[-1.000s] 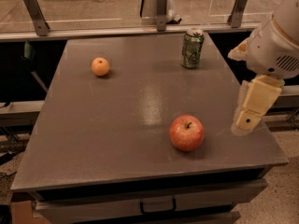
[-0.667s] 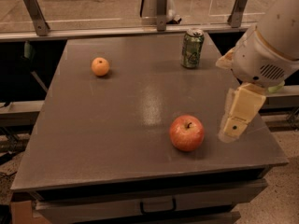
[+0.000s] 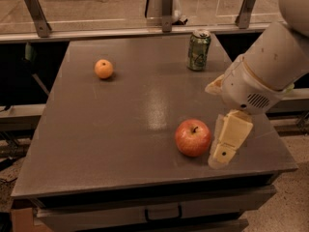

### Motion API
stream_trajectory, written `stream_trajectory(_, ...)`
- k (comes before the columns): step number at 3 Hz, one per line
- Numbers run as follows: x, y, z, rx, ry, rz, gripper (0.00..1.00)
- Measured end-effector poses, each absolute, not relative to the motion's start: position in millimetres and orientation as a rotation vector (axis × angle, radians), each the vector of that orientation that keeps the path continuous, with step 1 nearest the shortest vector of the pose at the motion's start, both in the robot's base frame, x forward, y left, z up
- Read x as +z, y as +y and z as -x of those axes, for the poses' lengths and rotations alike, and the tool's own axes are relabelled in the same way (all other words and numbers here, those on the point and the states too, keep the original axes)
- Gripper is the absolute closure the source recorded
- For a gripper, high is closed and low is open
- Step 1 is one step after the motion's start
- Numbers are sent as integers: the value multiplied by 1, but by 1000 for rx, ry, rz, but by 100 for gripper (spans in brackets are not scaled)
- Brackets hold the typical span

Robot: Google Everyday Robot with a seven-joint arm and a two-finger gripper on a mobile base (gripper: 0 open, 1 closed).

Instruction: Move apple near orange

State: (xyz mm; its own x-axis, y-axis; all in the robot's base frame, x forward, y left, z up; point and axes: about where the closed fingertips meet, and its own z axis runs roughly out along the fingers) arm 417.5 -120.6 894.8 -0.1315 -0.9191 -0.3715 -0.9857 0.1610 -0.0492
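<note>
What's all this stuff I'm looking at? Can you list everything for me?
apple: one, red with yellowish streaks, front right of the table.
orange: one, pale orange, far left of the table, well apart from the apple.
can: one, green, upright at the table's far right.
table: one, grey.
drawer: one, grey, under the table's front edge.
arm: one, white, reaching in from the right.
gripper: one, cream, pointing down just right of the apple.

- Green soda can stands upright near the far right of the counter.
- Drawer handle below the counter's front edge.
- Metal posts behind.
- Pincer low over the counter's front right.
</note>
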Motion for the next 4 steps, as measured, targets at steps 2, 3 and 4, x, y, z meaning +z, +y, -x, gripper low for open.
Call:
stream_trajectory(2, 849, -102, -410, 502, 2094, 1774, 18)
stream_trajectory(3, 844, -95, -417, 546, 2081, 1756, 40)
stream_trajectory(4, 856, -96, -434, 545, 2071, 1719, 64)
